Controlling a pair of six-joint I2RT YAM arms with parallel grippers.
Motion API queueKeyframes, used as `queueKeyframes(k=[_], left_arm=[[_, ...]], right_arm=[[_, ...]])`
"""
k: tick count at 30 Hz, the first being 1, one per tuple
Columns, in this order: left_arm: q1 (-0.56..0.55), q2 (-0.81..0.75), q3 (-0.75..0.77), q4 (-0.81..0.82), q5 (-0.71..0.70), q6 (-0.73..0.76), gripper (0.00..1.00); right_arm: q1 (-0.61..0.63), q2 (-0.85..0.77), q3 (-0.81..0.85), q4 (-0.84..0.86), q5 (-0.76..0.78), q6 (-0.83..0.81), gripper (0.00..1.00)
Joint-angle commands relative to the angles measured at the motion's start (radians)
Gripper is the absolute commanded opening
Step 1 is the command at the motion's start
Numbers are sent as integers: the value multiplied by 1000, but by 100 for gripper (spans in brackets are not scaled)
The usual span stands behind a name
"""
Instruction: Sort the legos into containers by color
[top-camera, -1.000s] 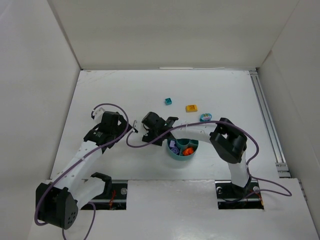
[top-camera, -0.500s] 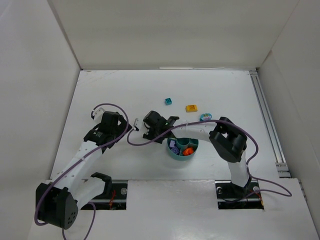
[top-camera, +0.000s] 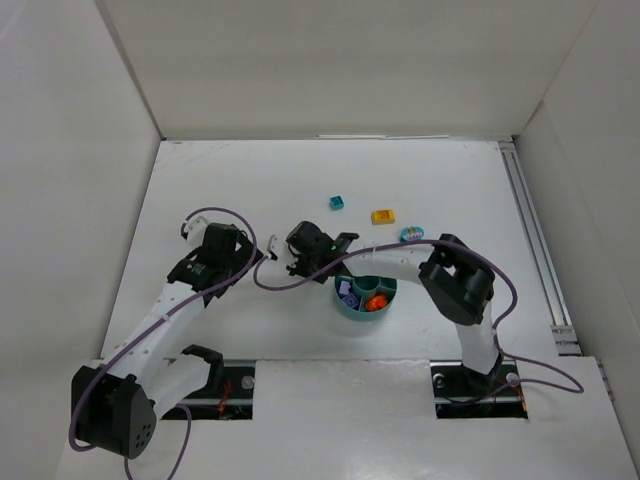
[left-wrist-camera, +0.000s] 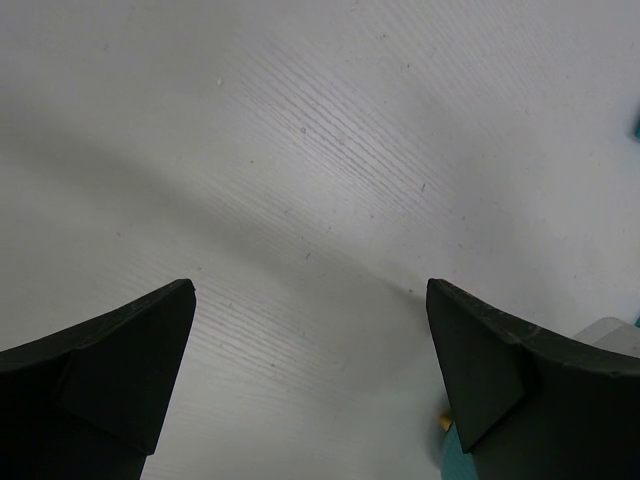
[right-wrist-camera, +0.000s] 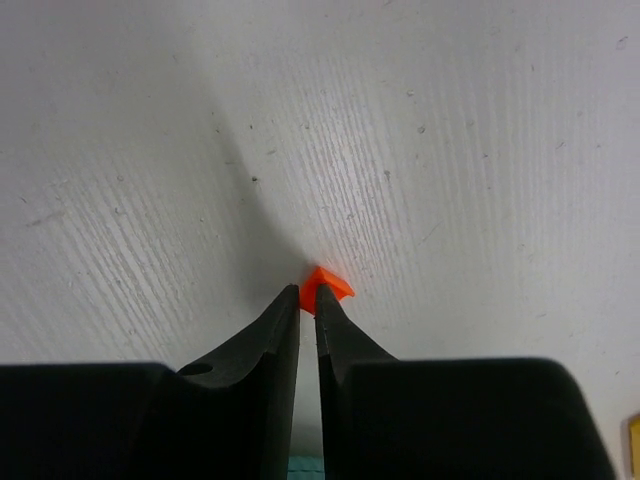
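Note:
In the right wrist view a tiny orange lego (right-wrist-camera: 328, 287) lies on the white table, pinched at its near corner between the nearly touching fingertips of my right gripper (right-wrist-camera: 308, 296). From above, that gripper (top-camera: 296, 264) sits just left of the round teal dish (top-camera: 348, 307), whose containers hold purple (top-camera: 348, 293) and orange (top-camera: 376, 301) legos. My left gripper (top-camera: 242, 267) stands wide open over bare table, close to the right one. A teal lego (top-camera: 337, 202), a yellow-orange lego (top-camera: 382, 216) and a small bluish piece (top-camera: 411, 234) lie farther back.
The left wrist view shows the dish's teal edge (left-wrist-camera: 455, 462) and a yellow speck (left-wrist-camera: 443, 423) beside the right finger. White walls enclose the table (top-camera: 200, 190); a rail (top-camera: 535, 240) runs along its right side. Purple cables loop over both arms.
The right gripper's jaws have closed from partly open down onto the orange lego. Both arms have barely shifted; the left gripper stays wide open.

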Motion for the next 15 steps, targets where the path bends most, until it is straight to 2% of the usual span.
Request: queueKeyframes(k=[1, 8, 11, 15], left_arm=[[-4, -20, 25, -17, -21, -9, 100], [-4, -29, 25, -17, -11, 0, 100], [-4, -29, 25, -17, -11, 0, 100], [-4, -29, 25, -17, -11, 0, 100]], right_arm=[[-1, -117, -15, 49, -27, 14, 17], [-1, -308, -74, 61, -74, 5, 17], [-1, -308, -84, 61, -88, -4, 21], [-11, -190, -45, 38, -88, 5, 31]])
